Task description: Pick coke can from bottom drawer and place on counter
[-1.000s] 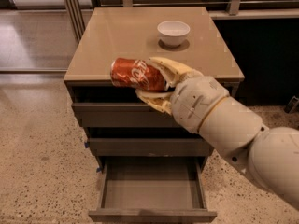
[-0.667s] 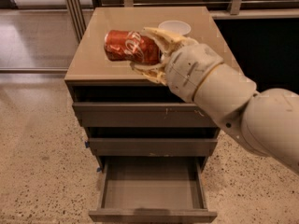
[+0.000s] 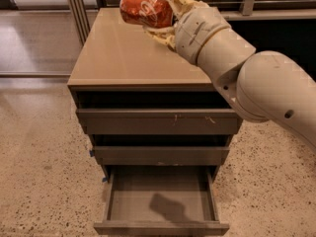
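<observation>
Counter [image 3: 128, 53]: tan slab beneath the gripper, most of it spreading away from the camera and to the gripper's left.
Arm [image 3: 256, 83]: white, reaching in from the right and ending at the gripper.
Bottom drawer [image 3: 160, 228]: pulled open, far below the gripper, a dark shadow on its grey floor.
Gripper [image 3: 167, 16]: raised over the counter's front part, fingers clamped on the can.
Coke can [image 3: 145, 9]: lying sideways in the gripper, jutting out to its left.

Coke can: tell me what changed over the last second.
The pincer, shut on the coke can, carried it from the front edge of the counter up and farther back. The white bowl is now out of sight. The can stays sideways; the bottom drawer stays open.
</observation>
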You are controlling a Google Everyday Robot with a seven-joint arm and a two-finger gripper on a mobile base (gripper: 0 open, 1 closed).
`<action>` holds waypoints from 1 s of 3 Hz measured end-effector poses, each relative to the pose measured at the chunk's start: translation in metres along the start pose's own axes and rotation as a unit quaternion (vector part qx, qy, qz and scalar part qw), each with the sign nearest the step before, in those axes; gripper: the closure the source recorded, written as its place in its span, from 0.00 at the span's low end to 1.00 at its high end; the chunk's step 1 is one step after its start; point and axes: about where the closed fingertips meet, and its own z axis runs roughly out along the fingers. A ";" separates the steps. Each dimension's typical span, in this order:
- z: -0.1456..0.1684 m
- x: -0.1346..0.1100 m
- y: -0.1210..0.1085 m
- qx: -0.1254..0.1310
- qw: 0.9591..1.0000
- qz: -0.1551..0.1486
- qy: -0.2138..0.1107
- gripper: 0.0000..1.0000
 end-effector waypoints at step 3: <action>0.039 0.110 0.020 0.054 0.987 0.072 0.130 1.00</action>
